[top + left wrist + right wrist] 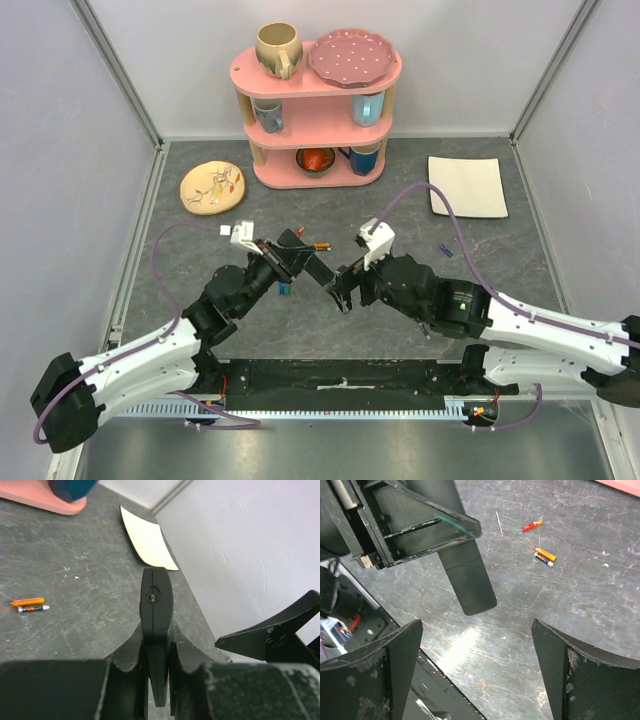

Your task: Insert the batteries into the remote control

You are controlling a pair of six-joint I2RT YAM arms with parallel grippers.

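On the left, the left gripper (157,662) was shut tight on the remote control (156,610). It clamped the slim black bar edge-on, with the free end sticking out toward the other arm and, as far as we could tell, clear of the table (500,300). Beyond that free end, away from the arm bases, three of the batteries lay on the table: an orange battery (545,554) touching a dark battery (543,559) side by side, and a red battery (532,526) a little farther off. To the right, the right gripper (476,632) hovered just beside the remote's tip, its jaws wide open with nothing between them. We judged the right arm both nearer and the only free one for the pick. In its wrist view the orange and dark pair lay ahead and to the right, their long axes slanted against the line between its fingers. We therefore expected a wrist turn before closing.
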